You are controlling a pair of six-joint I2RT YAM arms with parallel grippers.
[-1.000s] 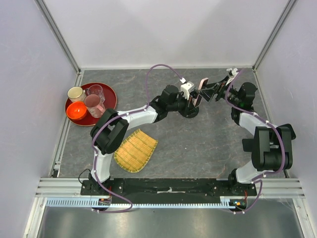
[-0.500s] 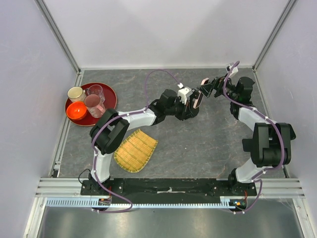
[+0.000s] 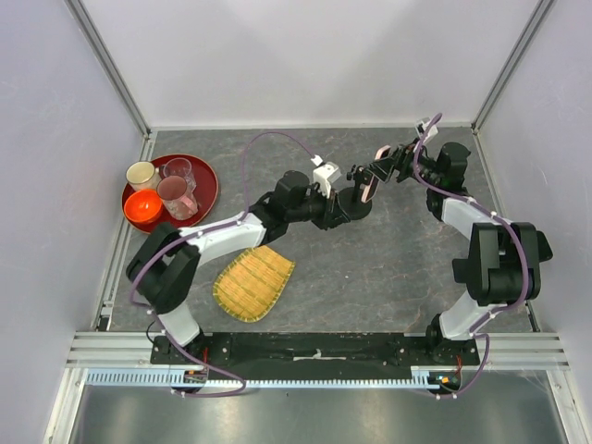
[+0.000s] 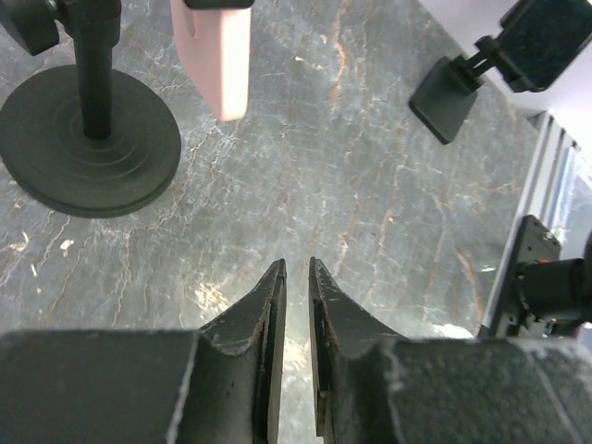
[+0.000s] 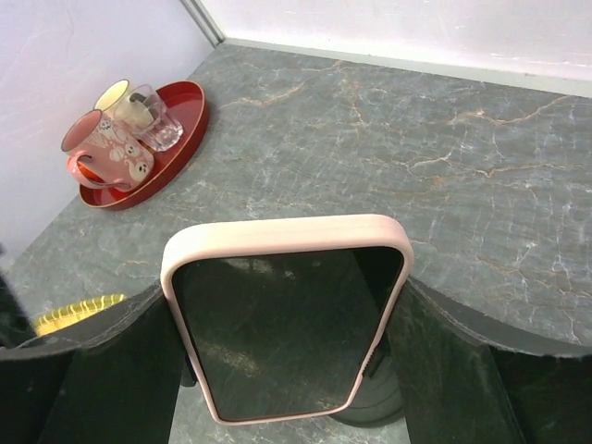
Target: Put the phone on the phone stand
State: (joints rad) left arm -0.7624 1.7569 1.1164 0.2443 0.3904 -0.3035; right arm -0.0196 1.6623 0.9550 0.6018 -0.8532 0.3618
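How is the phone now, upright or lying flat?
Upright: the phone stands clear of the table, beside the post of the phone stand.

1. We see the phone (image 5: pixel 287 319) facing us, its black screen framed by a pale pink case.
2. A dark finger (image 5: pixel 102 370) of the right gripper (image 5: pixel 287 291) flanks the phone on each side; we cannot judge contact.
3. Beyond the phone, to its far left, a red tray (image 5: pixel 182 148) holds a pink mug (image 5: pixel 97 153), a glass (image 5: pixel 155 120) and a cream cup (image 5: pixel 113 92).
4. A yellow mat (image 5: pixel 79 314) peeks out just left of the phone.
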